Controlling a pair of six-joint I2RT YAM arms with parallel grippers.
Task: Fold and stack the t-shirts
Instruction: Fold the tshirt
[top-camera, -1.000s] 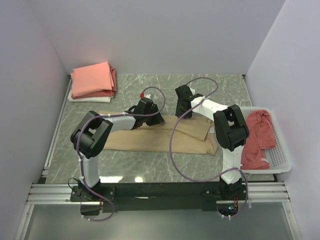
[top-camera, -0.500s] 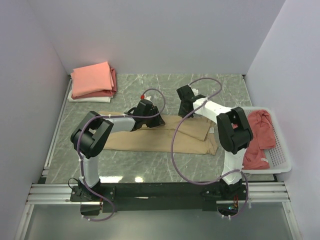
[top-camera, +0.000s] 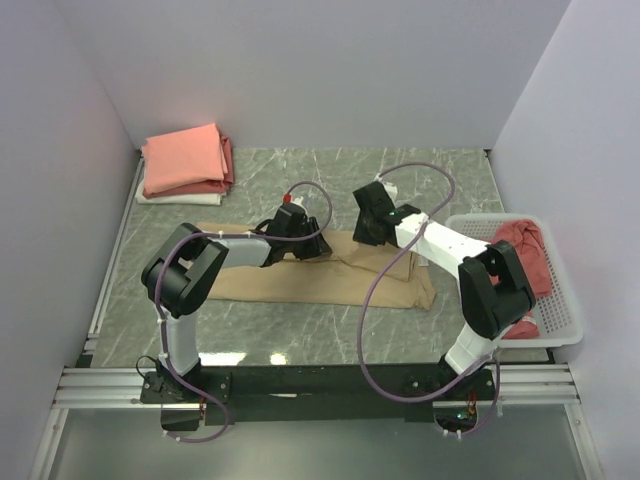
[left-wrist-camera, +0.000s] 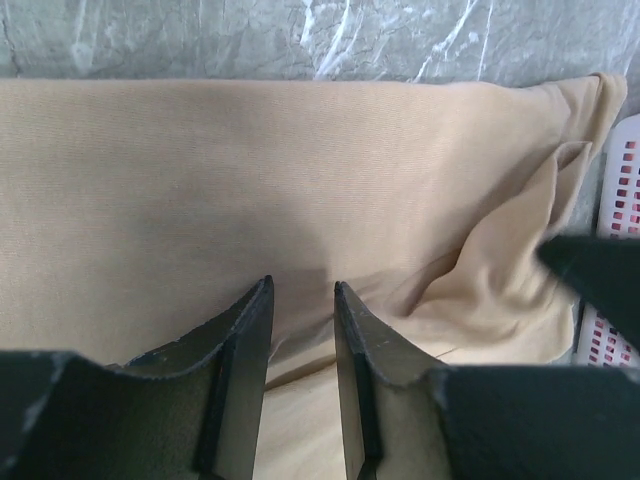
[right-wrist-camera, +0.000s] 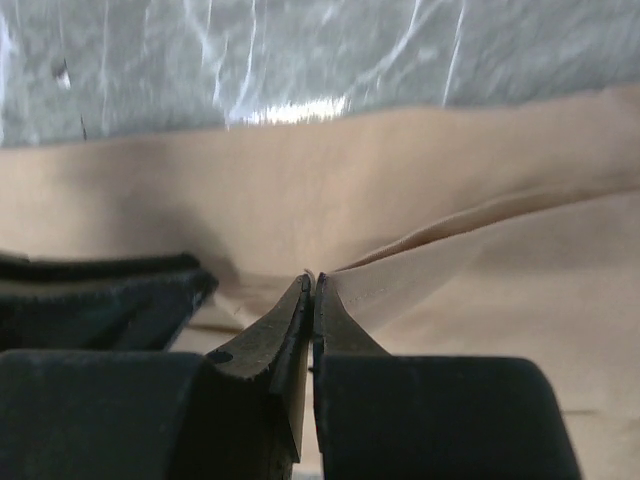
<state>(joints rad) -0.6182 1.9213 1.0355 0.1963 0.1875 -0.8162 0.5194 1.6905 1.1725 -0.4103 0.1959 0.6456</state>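
A tan t-shirt (top-camera: 330, 282) lies folded lengthwise across the middle of the table. My left gripper (top-camera: 312, 246) sits low over its back edge. In the left wrist view its jaws (left-wrist-camera: 303, 283) stand apart over the tan cloth (left-wrist-camera: 300, 170), with a crease running under the gap. My right gripper (top-camera: 364, 238) is just to the right of it. In the right wrist view it (right-wrist-camera: 312, 278) is shut on a raised edge of the tan t-shirt (right-wrist-camera: 420, 200), and a sliver of cloth shows between the tips. Folded salmon-pink, red and white t-shirts (top-camera: 185, 160) are stacked at the back left.
A white slatted basket (top-camera: 560, 325) at the right table edge holds a crumpled dusty red t-shirt (top-camera: 520, 262). White walls close in the back and both sides. Purple cables loop above both arms. The two grippers are close together over the shirt.
My right gripper has shut on the tan shirt's edge and risen, and its elbow has swung to the right. The left gripper has barely moved.
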